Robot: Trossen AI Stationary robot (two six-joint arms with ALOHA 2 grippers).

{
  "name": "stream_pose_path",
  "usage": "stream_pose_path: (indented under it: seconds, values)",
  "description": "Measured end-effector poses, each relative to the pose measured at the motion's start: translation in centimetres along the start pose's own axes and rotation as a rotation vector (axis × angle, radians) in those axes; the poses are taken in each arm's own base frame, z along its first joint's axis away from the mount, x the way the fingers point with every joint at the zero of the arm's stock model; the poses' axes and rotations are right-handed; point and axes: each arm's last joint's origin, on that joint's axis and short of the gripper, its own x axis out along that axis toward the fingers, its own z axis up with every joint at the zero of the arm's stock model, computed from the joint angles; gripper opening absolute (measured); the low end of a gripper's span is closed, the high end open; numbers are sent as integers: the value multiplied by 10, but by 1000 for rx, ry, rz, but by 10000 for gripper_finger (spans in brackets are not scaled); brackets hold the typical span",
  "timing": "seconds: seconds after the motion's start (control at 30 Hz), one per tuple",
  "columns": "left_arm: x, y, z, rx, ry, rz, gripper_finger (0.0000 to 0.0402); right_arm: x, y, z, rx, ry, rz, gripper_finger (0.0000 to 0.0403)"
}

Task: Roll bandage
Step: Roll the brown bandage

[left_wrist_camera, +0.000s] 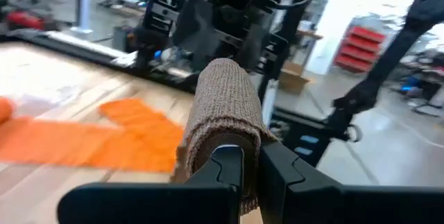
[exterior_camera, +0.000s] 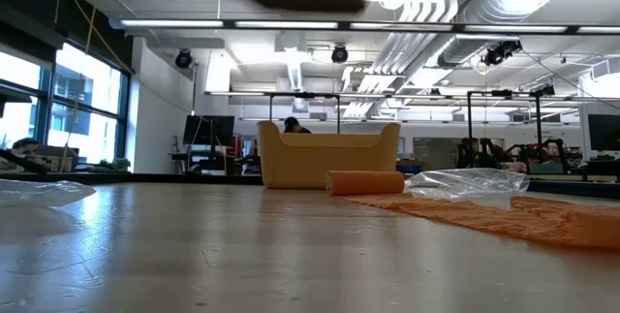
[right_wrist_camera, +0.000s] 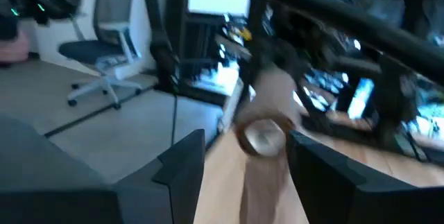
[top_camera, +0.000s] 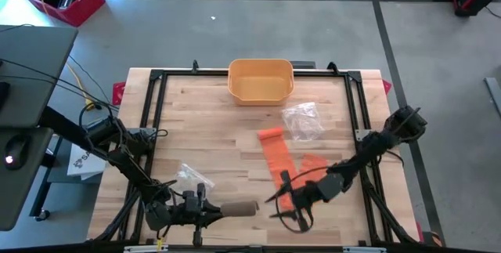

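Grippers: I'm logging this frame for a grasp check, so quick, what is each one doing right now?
Left gripper: closed on the tan bandage roll.
Right gripper: jaws open, holding nothing, facing the tan bandage roll.

Overhead, table-level and wrist cameras share the table (top_camera: 227, 143).

Dark jointed arms, black cables

bright overhead tube lighting, window glare; wrist views motion-blurred.
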Motion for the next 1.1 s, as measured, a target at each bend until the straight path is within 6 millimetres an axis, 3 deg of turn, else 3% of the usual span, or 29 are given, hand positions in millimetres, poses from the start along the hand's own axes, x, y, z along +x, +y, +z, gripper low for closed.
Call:
stream_pose_path:
  seconds: [0.13, 0.4, 1.1]
  values:
    - [4, 0, 6, 19, -23, -40, 11, 11, 13, 10, -53, 19, -18, 192]
    - [13, 5, 13, 29, -55, -58, 11, 11, 36, 20, -52, 56, -101, 192]
    - [27, 15, 15, 50, -50, -46, 11, 27, 22, 6, 63, 68, -225, 192]
